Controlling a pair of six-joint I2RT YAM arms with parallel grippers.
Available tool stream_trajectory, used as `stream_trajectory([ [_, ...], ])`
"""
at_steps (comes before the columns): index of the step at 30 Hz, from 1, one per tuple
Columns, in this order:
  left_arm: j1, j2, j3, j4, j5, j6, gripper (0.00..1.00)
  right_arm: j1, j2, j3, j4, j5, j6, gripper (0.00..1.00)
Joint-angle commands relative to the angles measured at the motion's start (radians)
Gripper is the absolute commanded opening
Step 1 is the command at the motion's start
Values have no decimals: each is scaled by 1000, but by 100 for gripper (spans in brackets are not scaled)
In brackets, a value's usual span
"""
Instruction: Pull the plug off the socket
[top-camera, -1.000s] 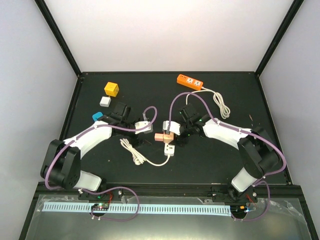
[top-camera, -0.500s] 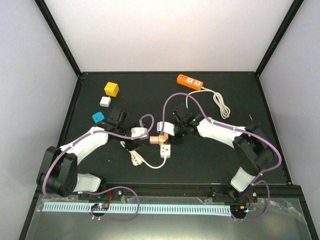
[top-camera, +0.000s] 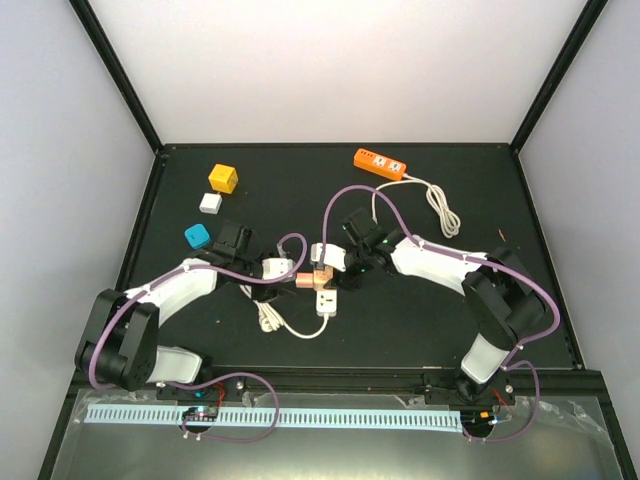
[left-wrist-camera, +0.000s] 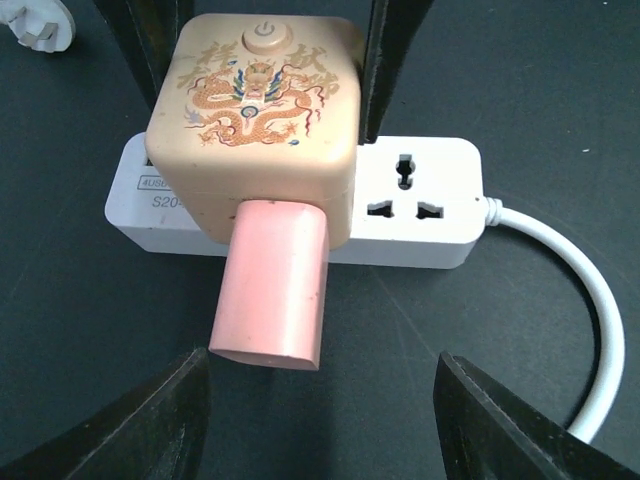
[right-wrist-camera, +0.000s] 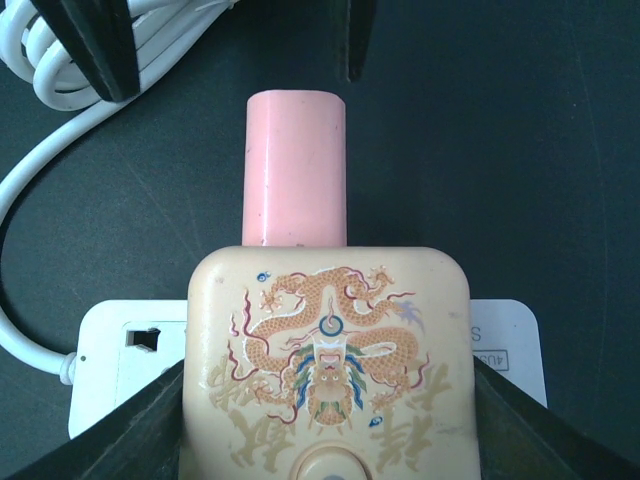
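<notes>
From above, we see the left gripper (top-camera: 291, 277) and the right gripper (top-camera: 336, 264) facing each other nose to nose near the middle of the table (top-camera: 450, 320). Between them lies the white strip (top-camera: 327, 304), and its cord (top-camera: 290, 327) loops toward the near edge. At this size we cannot quite tell what touches what.

The left wrist view is clearer. The pink plug (left-wrist-camera: 270, 285) sticks out sideways from the dragon cube (left-wrist-camera: 255, 120), and the cube itself is seated in the strip. The left gripper's fingers (left-wrist-camera: 150, 430) stand wide apart, one on each side of the plug's free end, and they touch nothing. Before we close, we want them further along the pink body, nearer the cube, so that the grip lands on the long sides and not on the rounded tip.

In the right wrist view, the right gripper's fingers (right-wrist-camera: 140, 440) sit flush against both sides of the cube and appear to clamp it. That hold is our anchor. We judge that the pull should run straight along the plug's own axis, level with the table and without twist. A slanted tug could lever the cube out of the strip or drag the whole strip along, so the right side must hold firm while the left draws away
</notes>
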Motion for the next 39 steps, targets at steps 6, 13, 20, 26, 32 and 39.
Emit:
stream_trajectory([
  [6,-1,58,24,85,48,8,62,35,21,-11,12,-14,14,40],
  [13,-32,83,38,67,16,27,54,39,34,-2,13,-1,23,37],
  [20,-44,80,31,81,-15,12,37,41,33,-1,8,-1,22,32],
  [26,-44,68,13,64,-52,42,25,40,37,5,-3,10,19,23],
  [32,-41,71,6,44,-92,53,19,40,55,34,-55,30,2,17],
  [39,-30,59,-2,51,-144,53,15,40,67,54,-97,54,-6,11],
])
